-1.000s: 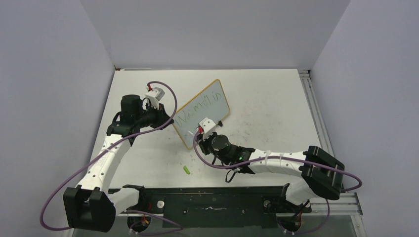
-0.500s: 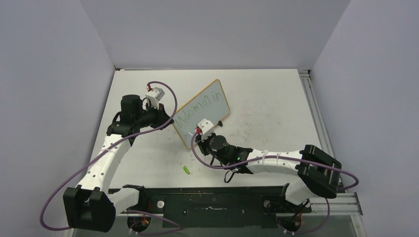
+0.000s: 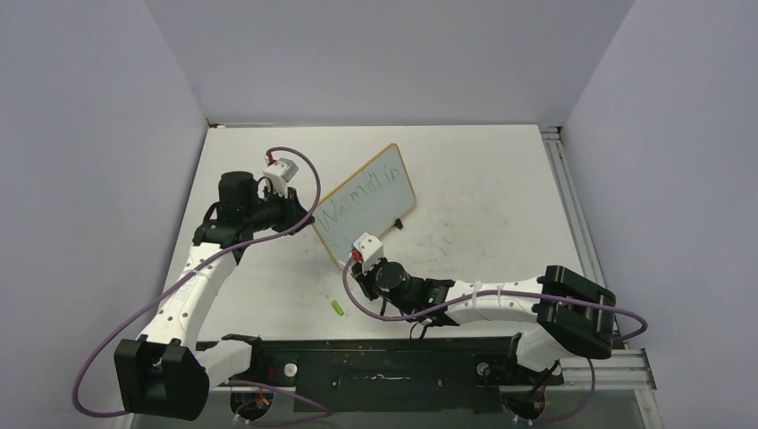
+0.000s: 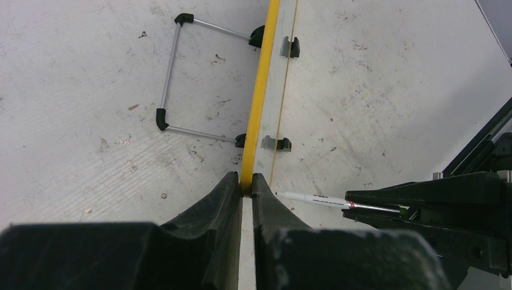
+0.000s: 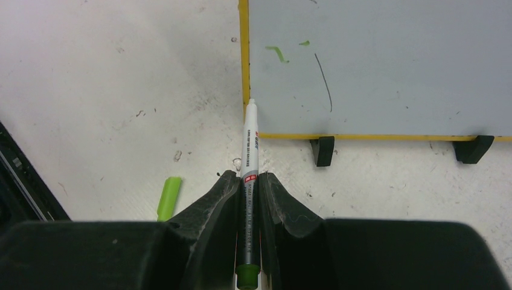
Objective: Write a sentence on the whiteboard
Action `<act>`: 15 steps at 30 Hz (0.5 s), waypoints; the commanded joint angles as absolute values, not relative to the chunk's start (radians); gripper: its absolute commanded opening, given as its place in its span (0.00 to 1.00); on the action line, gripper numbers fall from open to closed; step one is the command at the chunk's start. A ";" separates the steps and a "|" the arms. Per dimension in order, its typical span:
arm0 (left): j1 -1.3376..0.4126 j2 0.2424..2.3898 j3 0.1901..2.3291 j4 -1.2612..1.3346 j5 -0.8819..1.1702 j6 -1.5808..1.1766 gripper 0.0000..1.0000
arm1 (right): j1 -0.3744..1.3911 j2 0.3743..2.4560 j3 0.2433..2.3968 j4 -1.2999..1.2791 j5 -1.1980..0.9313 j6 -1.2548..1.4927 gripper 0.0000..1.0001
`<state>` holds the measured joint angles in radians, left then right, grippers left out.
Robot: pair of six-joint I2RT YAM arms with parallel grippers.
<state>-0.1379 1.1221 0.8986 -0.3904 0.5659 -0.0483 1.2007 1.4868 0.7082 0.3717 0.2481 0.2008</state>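
The whiteboard (image 3: 371, 192) stands tilted on its edge mid-table, white with a yellow frame (image 4: 261, 84). Green handwriting, the sentence (image 3: 357, 198), runs across its face; the right wrist view catches only a few green strokes (image 5: 276, 53). My left gripper (image 4: 246, 182) is shut on the frame's near end, at the board's left side (image 3: 302, 214). A white marker (image 5: 250, 142) with a green end is clamped in my right gripper (image 5: 249, 179), its tip just off the board's lower left corner. In the overhead view the right gripper (image 3: 356, 259) sits in front of that corner.
A green marker cap (image 3: 338, 307) lies on the table in front of the board, left of the right gripper (image 5: 169, 197). Black feet (image 5: 323, 151) and a wire stand (image 4: 175, 78) prop the board up. A metal rail (image 3: 572, 206) runs along the table's right edge.
My right arm has drawn back toward the near edge and down, taking the marker off the board's face down to its lower left corner. The left arm and the board have held still.
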 commanded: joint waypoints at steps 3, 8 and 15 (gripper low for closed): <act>-0.137 1.116 0.914 -0.404 0.549 -0.037 0.00 | 1.217 1.441 0.696 0.367 0.322 0.230 0.05; -0.137 1.116 0.914 -0.404 0.550 -0.037 0.00 | 1.183 1.424 0.731 0.384 0.319 0.207 0.05; -0.138 1.115 0.916 -0.404 0.550 -0.037 0.00 | 1.141 1.460 0.776 0.438 0.304 0.176 0.05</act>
<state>-0.1379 1.1221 0.8986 -0.3904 0.5659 -0.0483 1.1580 1.4639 0.7147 0.3531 0.2909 0.1982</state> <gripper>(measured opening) 0.079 0.154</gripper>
